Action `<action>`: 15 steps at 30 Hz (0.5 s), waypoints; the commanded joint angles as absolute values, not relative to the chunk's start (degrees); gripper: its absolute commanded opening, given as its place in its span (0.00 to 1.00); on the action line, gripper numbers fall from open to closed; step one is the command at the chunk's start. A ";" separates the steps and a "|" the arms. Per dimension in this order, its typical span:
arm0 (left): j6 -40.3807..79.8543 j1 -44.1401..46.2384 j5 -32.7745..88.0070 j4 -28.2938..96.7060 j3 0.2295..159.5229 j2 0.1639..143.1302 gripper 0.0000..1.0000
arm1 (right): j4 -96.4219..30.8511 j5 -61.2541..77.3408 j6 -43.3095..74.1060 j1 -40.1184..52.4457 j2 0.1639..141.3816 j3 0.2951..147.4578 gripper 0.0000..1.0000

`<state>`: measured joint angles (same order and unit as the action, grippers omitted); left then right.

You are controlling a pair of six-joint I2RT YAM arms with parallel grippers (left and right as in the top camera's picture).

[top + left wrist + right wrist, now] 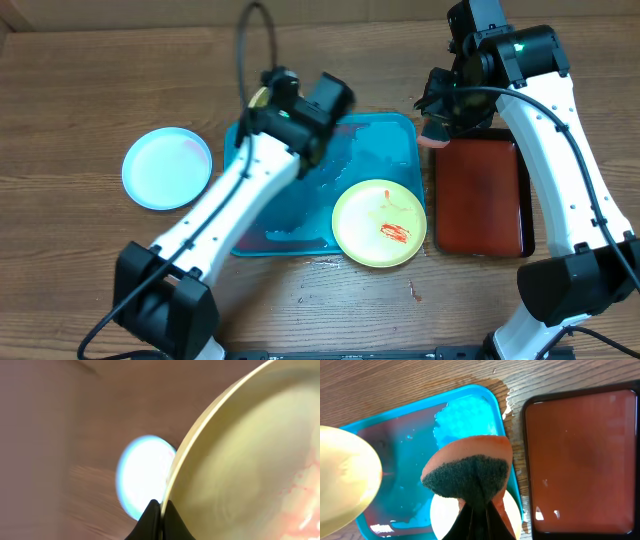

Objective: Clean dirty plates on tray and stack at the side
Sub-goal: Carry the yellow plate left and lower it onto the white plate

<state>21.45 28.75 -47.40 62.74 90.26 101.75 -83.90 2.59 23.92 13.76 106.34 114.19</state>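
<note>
My left gripper [268, 100] is shut on the rim of a cream plate [250, 460] with faint red smears, and holds it tilted above the turquoise tray's [385, 140] far left corner. The jaws [161, 510] pinch the rim. The held plate also shows in the right wrist view [345, 480]. A second plate [379, 222] with a red sauce smear lies on the tray's near right corner. A third, pale plate [167, 168] lies on the table to the left. My right gripper [437, 122] is shut on an orange sponge with a dark scouring face [470, 472], above the tray's right edge.
A dark red, black-rimmed tray [480, 195] lies right of the turquoise tray, holding liquid. Water pools on the turquoise tray [465, 415] and spills on the wood by its corner. Small red spots mark the table near the front [413, 292].
</note>
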 commanded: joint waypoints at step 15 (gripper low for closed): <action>15.38 -22.41 4.97 59.16 88.62 100.03 0.04 | -83.66 2.68 23.59 13.69 105.49 114.50 0.04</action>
